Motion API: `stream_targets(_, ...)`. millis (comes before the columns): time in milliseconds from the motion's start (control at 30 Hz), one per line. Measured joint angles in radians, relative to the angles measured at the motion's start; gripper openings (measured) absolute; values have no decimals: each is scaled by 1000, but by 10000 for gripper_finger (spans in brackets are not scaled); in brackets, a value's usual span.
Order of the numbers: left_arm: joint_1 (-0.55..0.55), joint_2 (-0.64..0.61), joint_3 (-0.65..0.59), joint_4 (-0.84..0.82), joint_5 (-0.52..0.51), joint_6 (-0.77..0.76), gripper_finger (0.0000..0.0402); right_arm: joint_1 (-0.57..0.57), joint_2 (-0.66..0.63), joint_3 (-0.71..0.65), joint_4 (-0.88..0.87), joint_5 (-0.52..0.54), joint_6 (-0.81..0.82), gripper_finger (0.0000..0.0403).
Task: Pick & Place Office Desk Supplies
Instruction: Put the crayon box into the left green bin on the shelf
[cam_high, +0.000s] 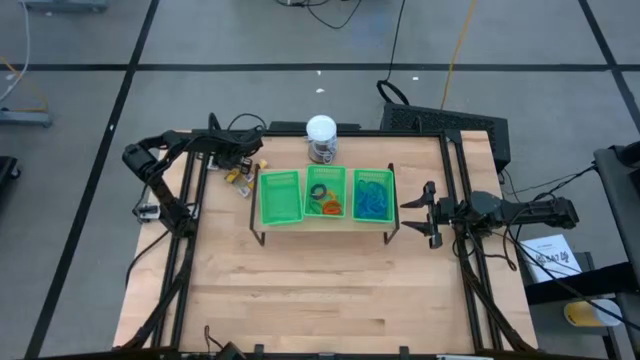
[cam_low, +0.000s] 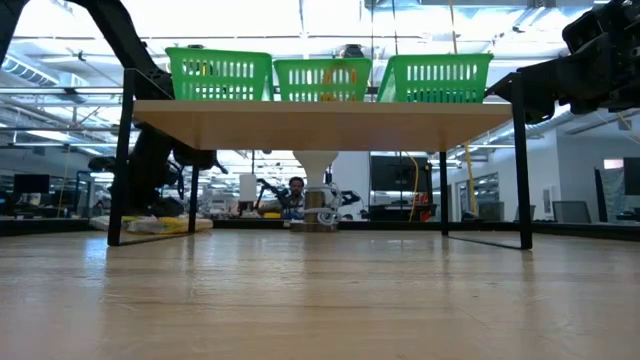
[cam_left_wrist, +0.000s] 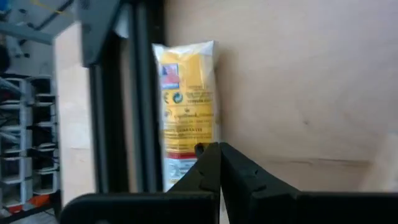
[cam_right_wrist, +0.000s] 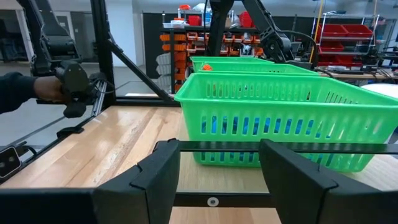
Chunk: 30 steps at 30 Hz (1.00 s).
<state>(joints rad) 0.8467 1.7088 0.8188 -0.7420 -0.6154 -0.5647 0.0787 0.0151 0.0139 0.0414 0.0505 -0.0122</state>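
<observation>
yellow glossy packet (cam_left_wrist: 186, 106), flat rectangular.

Three green baskets sit raised on a black-legged shelf (cam_high: 256, 228) mid-table; all 3 are open from above, and wide bare wood lies on the near side of them. Far side of baskets: white-topped jar (cam_high: 321, 138) stands close. Left of baskets: left gripper (cam_high: 252, 150) and yellow-and-white packets (cam_high: 238, 180) crowd the corner; right of baskets: right gripper (cam_high: 422, 210), fingers spread, just beside the shelf leg.

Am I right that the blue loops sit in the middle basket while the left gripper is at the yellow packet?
Not quite. The high view shows the blue loops in the green basket nearest the right arm; the middle one holds orange and green rings. The left gripper is indeed at the yellow packet.
</observation>
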Motion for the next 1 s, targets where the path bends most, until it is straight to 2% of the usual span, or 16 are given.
stream_targets(300,-27,-3,0,142,107,61,2,0,0,0,0,0,0,212)
stream_targets(533,-37,-3,7,133,109,55,14,0,0,0,0,0,0,212)
stream_targets(667,-36,-3,52,54,40,-4,47,0,0,0,0,0,0,212)
stream_targets(867,-17,-4,91,-4,39,-22,126,0,0,0,0,0,0,212)
stream_targets(1000,37,-4,91,-51,56,-58,182,0,0,0,0,0,0,212)
